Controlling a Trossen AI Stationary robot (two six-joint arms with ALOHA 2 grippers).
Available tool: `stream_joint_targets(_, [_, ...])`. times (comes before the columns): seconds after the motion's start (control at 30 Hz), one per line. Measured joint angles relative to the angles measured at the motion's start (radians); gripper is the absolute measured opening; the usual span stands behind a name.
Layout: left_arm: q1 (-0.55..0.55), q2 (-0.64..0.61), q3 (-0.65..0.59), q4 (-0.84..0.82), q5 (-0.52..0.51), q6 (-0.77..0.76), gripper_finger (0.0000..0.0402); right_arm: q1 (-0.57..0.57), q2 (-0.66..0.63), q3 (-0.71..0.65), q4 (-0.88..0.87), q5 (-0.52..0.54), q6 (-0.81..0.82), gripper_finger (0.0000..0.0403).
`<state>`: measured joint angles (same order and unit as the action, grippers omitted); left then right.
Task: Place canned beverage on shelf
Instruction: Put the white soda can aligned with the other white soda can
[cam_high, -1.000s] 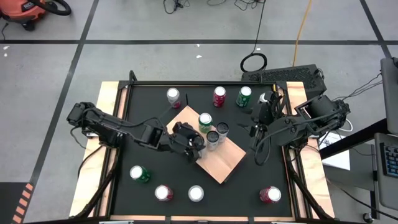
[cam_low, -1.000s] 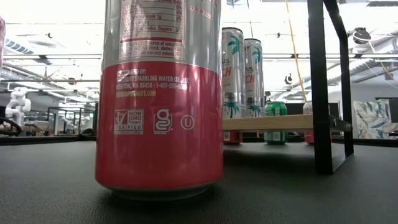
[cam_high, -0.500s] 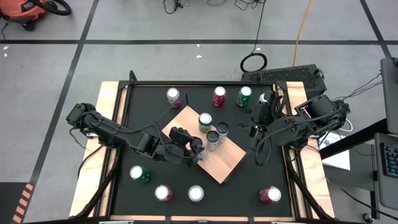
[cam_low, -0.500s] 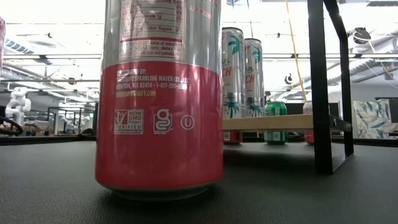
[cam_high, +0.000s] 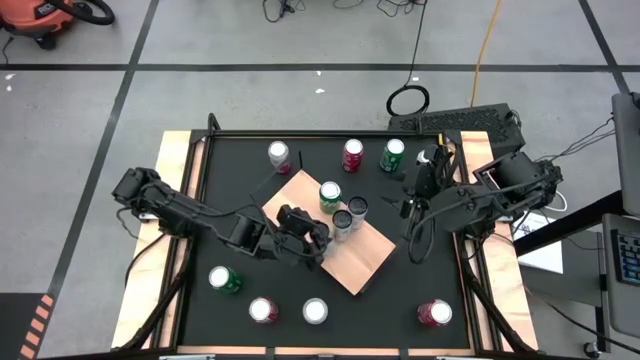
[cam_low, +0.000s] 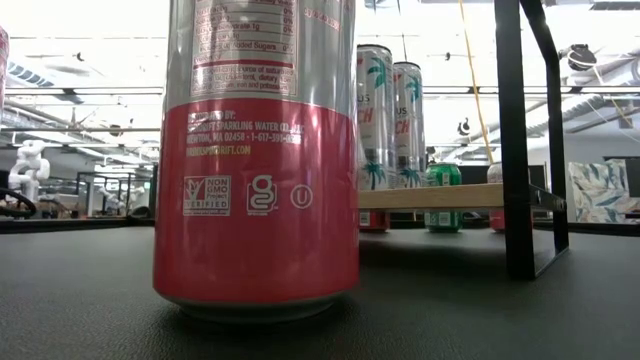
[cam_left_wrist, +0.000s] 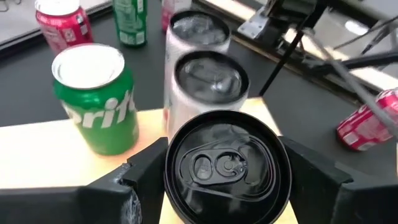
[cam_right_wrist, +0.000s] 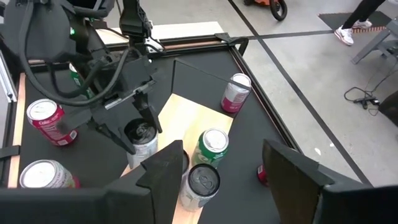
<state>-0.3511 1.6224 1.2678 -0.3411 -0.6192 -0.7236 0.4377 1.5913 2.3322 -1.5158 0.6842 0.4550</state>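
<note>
orange vacuum (cam_high: 45, 18), yellow cable (cam_high: 487, 45) — floor

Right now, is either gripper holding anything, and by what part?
The left gripper holds a black-topped can by its sides near the top, over the shelf. The right gripper holds nothing.

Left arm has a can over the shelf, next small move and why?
Probably lower it straight down and release. The left end effector grips a black-topped can over the shelf, beside two tall silver cans and a green can, with bare board nearby. The right end effector waits.
</note>
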Motion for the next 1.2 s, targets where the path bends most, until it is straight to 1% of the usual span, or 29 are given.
stream_joint_targets(0.67, [0.002,0.0,0.0,-0.008,0.001,0.03,0.0259,0.0,0.0,0.0,0.0,0.0,0.001,0.0196])
stream_joint_targets(1.0, [-0.001,0.038,0.0,0.024,0.012,0.022,0.0259,0.0,0.0,0.0,0.0,0.0,0.003,0.0196])
stream_joint_targets(1.1, [-0.003,0.038,0.0,0.022,0.005,0.022,0.0269,0.0,0.0,0.0,0.0,0.0,0.004,0.0196])
stream_joint_targets(1.2, [-0.003,0.038,0.0,0.021,-0.003,0.023,0.0287,0.0,0.0,0.0,0.0,0.0,0.003,0.0196])
